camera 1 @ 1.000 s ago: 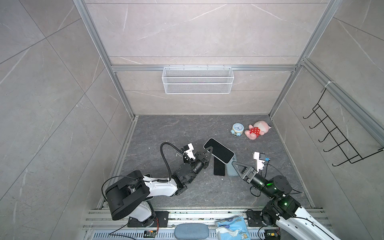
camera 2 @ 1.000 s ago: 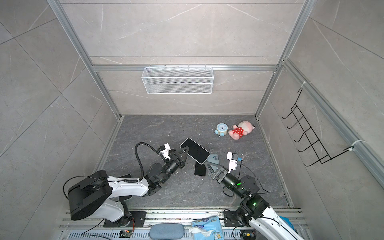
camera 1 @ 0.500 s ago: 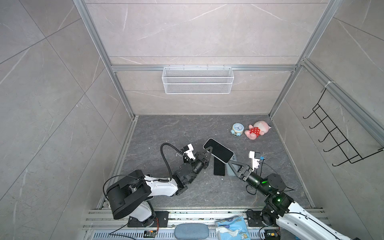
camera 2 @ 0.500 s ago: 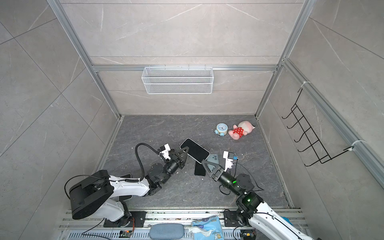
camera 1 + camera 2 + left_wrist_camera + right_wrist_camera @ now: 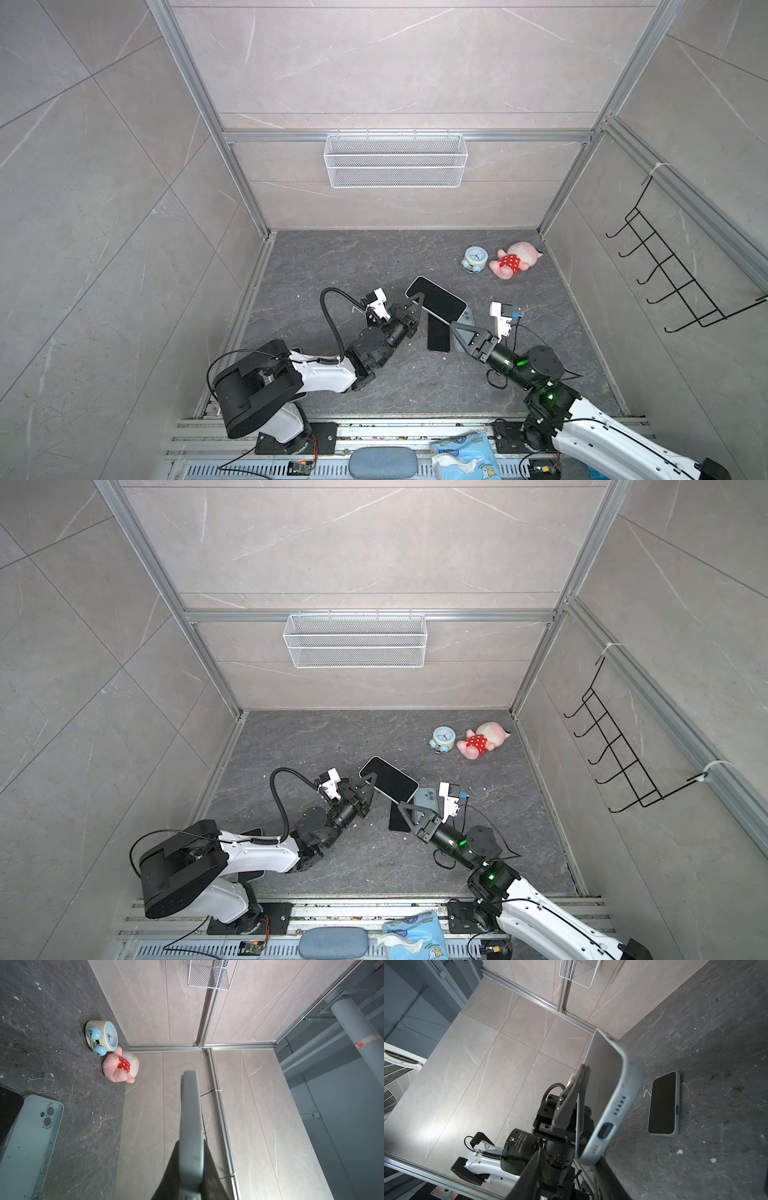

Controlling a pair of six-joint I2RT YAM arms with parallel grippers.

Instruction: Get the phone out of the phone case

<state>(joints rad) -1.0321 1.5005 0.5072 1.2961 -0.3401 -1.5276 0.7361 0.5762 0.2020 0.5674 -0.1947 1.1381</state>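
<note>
Right wrist view: your left gripper (image 5: 582, 1070) holds the cased phone (image 5: 604, 1076) pinched above the table (image 5: 695, 1022), robot-side of the alarm clock (image 5: 474, 258); right gripper (image 5: 455, 328) jaws straddle its bottom end, spread. Next, probably clamp the phone case (image 5: 631, 1084) and peel.

Both top views: case (image 5: 468, 318) partly hidden under phone (image 5: 436, 298) from its 10 o'clock; clock (image 5: 474, 258) dial too small to read. L wrist view: case cut off at pic edge.

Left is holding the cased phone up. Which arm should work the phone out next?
Probably right: the left gripper is shut on the cased phone; the right gripper stands open, jaws straddling its bottom end.
</note>
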